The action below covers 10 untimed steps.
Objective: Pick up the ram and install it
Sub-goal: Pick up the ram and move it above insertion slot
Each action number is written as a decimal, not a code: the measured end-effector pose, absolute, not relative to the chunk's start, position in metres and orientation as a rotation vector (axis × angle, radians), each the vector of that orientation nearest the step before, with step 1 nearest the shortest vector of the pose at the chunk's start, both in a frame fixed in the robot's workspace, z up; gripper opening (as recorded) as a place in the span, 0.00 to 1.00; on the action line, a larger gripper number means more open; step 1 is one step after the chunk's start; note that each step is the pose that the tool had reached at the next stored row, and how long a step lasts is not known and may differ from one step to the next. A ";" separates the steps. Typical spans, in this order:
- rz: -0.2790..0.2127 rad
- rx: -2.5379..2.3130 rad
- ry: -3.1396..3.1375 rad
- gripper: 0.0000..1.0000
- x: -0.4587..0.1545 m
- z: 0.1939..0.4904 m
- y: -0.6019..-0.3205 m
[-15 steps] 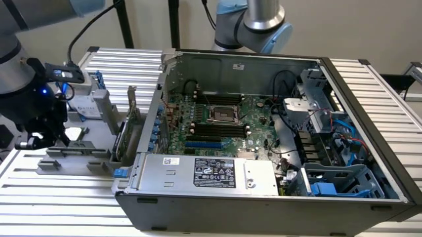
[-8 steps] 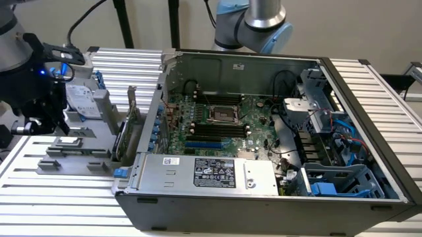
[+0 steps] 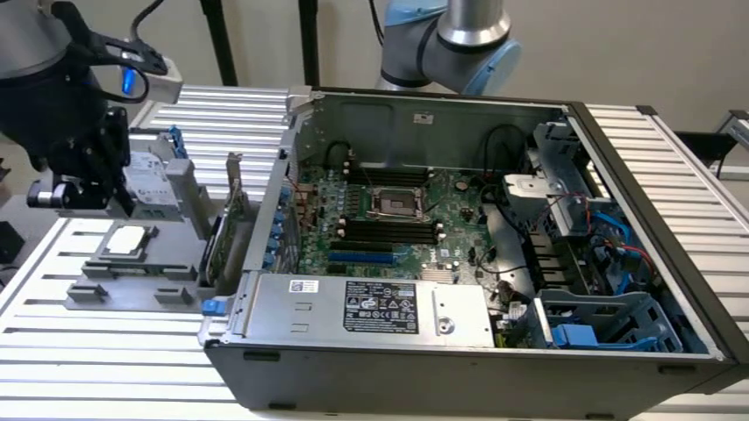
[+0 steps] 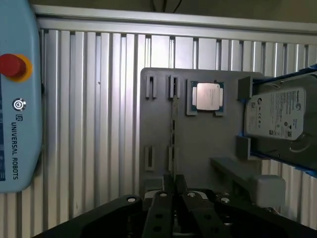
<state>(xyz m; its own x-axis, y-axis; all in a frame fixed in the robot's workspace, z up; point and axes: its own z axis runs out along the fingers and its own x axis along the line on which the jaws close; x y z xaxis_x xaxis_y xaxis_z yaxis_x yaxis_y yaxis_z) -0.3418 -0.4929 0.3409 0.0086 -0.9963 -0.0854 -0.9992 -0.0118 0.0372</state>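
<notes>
– Closest in, the gripper shows its jaws a sliver apart, and the ram runs edge-on straight out of that gap. I read it as pinched, though the contact itself is hidden.

– So where does the stick sit?

– Over the grey fixture tray, along the line of its holder slots. I cannot tell whether it is clear of them. The processor chip is just beside it and the hard drive a little further off. All of that lies outside the computer case, at the exterior view's left.

– What worries you?

– The grip is on a thin edge. If the pinch is off-centre, the long stick could swing or slide in the jaws. One end could then snag a holder slot or clip the chip.

– And further out?

– The upright card stands between tray and case, so a low or tilted carry could strike either. Beyond that, the memory slots on the motherboard are narrow and packed close. A crooked stick would likely jam on a slot's lip rather than seat, and pressing down then could bend it.
</notes>
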 end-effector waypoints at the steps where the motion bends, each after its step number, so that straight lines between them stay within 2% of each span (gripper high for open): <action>1: 0.135 -2.207 2.184 0.14 -0.338 0.346 -0.493; 10: 0.138 -2.208 2.185 0.14 -0.300 0.379 -0.490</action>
